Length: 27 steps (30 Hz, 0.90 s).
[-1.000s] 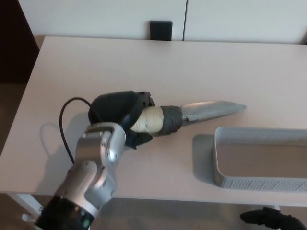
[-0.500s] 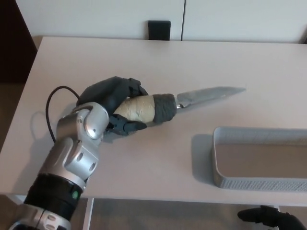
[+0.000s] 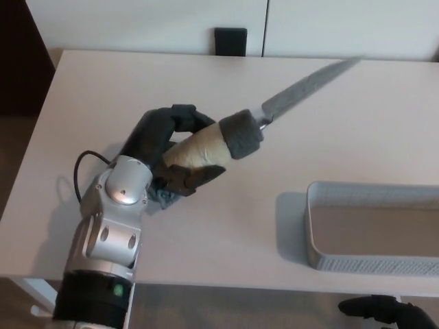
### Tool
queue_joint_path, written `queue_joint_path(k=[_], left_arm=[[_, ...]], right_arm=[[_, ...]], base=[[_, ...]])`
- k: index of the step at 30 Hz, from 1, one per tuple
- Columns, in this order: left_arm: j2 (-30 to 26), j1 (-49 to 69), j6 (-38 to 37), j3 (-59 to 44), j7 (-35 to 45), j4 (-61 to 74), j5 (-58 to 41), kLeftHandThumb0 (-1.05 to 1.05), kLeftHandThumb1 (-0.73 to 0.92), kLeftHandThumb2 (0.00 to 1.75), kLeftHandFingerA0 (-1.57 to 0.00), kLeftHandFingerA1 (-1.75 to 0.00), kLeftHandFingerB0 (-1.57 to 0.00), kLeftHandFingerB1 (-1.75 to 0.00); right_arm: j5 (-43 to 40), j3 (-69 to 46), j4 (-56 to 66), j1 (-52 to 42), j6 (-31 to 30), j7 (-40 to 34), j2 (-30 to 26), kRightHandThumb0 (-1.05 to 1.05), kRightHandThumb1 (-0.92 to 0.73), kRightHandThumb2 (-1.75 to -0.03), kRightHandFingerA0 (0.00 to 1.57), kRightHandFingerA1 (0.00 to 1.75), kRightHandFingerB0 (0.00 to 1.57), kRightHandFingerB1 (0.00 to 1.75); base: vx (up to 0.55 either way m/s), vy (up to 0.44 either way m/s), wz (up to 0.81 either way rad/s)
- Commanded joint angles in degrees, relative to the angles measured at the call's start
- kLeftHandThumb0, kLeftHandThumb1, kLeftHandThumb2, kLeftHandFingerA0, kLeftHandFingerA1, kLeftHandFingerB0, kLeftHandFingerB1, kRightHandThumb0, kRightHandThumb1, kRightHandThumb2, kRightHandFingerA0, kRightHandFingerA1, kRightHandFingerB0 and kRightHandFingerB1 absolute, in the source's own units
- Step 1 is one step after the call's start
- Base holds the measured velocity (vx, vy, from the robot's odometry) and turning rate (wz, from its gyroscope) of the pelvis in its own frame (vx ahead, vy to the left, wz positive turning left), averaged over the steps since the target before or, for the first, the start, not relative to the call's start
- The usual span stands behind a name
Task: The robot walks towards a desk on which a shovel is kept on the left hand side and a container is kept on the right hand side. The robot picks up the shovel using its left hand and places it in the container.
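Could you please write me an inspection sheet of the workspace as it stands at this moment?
Surface: pale desk, bare apart from the job's things.
Job's things: shovel held above the desk, blade pointing up and right; grey container at the right, nothing in it.
Clutter: nothing seen.
Hands: left hand shut on the shovel's handle; right hand low beyond the desk's near edge, state unclear.
Cables: black cable looping by the left wrist.
Surroundings: white wall, black object behind the desk.

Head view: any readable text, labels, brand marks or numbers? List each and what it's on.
None readable.
shovel: no markings visible on its taped handle or blade.
container: plain grey, no label.
left hand: no print visible; a small green dot on the arm below it is not text.
desk: bare, no signs.
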<state>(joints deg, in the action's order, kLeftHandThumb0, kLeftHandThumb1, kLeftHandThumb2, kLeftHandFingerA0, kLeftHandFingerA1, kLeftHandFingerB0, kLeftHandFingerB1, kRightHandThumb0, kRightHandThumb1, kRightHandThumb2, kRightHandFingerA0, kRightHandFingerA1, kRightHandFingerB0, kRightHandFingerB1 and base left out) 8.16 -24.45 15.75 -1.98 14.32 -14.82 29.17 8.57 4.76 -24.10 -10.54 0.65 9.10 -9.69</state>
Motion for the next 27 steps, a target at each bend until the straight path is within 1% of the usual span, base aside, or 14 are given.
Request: queue_joint_path(k=[1,2,4,5,6,7,11,12,14,15,16,18,19,27], left_arm=[[2.42,7.59,-5.71,3.05,2.77,17.88,-10.76,-0.58,0.50,0.84,-1.55,-0.96,-1.25,-0.92],[2.02,8.64,-6.73,4.70,3.09,19.06,-10.16,-0.56,0.47,0.89,-1.55,-0.96,-1.24,-0.92],[2.11,10.78,-6.29,7.47,3.94,21.71,-9.86,-0.55,0.43,0.92,-1.55,-0.96,-1.24,-0.92],[1.80,11.96,-5.71,9.24,4.38,22.90,-9.34,-0.58,0.48,0.85,-1.50,-1.00,-1.22,-0.92],[1.56,12.81,-5.73,10.48,4.45,23.25,-8.99,-0.64,0.42,0.99,-1.40,-1.16,-1.15,-1.00],[1.17,13.51,-5.86,11.78,4.18,23.32,-8.59,-0.65,0.52,0.77,-1.48,-1.01,-1.22,-0.88],[-0.18,14.42,-8.31,14.72,2.96,21.25,-9.26,-0.63,0.47,0.81,-1.46,-1.04,-1.23,-0.89],[-0.37,14.40,-8.08,15.09,2.86,21.16,-9.29,-0.66,0.39,0.97,-1.39,-1.17,-1.17,-1.01],[-1.04,13.88,-7.09,16.08,3.00,20.50,-9.71,-0.66,0.39,0.98,-1.39,-1.16,-1.17,-1.02],[-1.54,13.54,-6.31,16.68,3.16,20.59,-9.33,-0.66,0.49,0.78,-1.48,-1.03,-1.21,-0.92],[-2.02,13.21,-5.71,17.32,3.23,20.56,-9.10,-0.65,0.51,0.76,-1.49,-1.04,-1.21,-0.90],[-2.72,12.59,-5.79,18.02,2.72,19.69,-9.38,-0.64,0.49,0.78,-1.50,-1.01,-1.22,-0.88],[-2.99,12.31,-5.56,18.23,2.62,19.47,-9.37,-0.63,0.49,0.78,-1.51,-1.00,-1.22,-0.87],[-5.00,9.11,-4.12,19.11,1.87,18.91,-9.11,-0.65,0.48,0.81,-1.49,-1.06,-1.18,-0.95]], right_arm=[[1.41,0.85,-0.48,-0.75,-1.21,0.77,-2.56,-0.14,-0.41,-0.51,0.70,0.54,0.57,0.51],[1.48,0.92,-0.71,-1.00,-0.88,0.66,-2.58,-0.20,-0.39,-0.57,0.69,0.57,0.56,0.54],[2.01,1.39,-1.11,-1.51,0.31,0.37,-2.89,-0.14,-0.41,-0.51,0.72,0.55,0.58,0.51],[2.09,1.62,-0.42,-2.13,0.26,0.48,-3.03,-0.14,-0.41,-0.52,0.71,0.54,0.57,0.51],[2.17,1.84,0.10,-2.63,0.18,0.62,-3.17,-0.14,-0.41,-0.51,0.71,0.54,0.57,0.51],[2.51,2.16,-0.21,-2.64,-0.01,0.39,-3.29,-0.15,-0.41,-0.51,0.72,0.54,0.57,0.50],[3.79,3.24,-0.91,-1.90,-2.49,-0.95,-3.50,-0.22,-0.39,-0.57,0.71,0.56,0.57,0.53],[3.91,3.40,-0.59,-1.96,-2.81,-1.04,-3.58,-0.23,-0.39,-0.57,0.72,0.57,0.57,0.53],[3.59,3.50,-0.33,-1.86,-2.82,-0.94,-3.75,-0.23,-0.38,-0.57,0.72,0.58,0.58,0.54],[3.59,3.60,-0.34,-1.83,-2.64,-0.83,-3.89,-0.24,-0.38,-0.58,0.72,0.58,0.57,0.54],[3.65,3.75,-0.24,-1.81,-2.54,-0.81,-3.99,-0.24,-0.38,-0.57,0.72,0.58,0.57,0.54],[3.82,4.08,-0.24,-1.58,-2.84,-0.75,-4.18,-0.23,-0.39,-0.58,0.70,0.57,0.55,0.53],[3.59,4.05,-0.34,-1.52,-2.81,-0.60,-4.19,-0.15,-0.42,-0.52,0.71,0.53,0.56,0.49],[3.25,3.89,-0.17,-1.38,-3.02,-0.78,-4.07,-0.21,-0.39,-0.56,0.71,0.56,0.57,0.53]], base=[[0.00,0.000,0.00],[0.00,0.000,0.00],[0.00,0.000,0.00],[0.00,0.000,0.00],[0.00,0.000,0.00],[0.00,0.000,0.00],[0.00,0.000,0.00],[0.00,0.000,0.00],[0.00,0.000,0.00],[0.00,0.000,0.00],[0.00,0.000,0.00],[0.00,0.000,0.00],[0.00,0.000,0.00],[0.00,0.000,0.00]])
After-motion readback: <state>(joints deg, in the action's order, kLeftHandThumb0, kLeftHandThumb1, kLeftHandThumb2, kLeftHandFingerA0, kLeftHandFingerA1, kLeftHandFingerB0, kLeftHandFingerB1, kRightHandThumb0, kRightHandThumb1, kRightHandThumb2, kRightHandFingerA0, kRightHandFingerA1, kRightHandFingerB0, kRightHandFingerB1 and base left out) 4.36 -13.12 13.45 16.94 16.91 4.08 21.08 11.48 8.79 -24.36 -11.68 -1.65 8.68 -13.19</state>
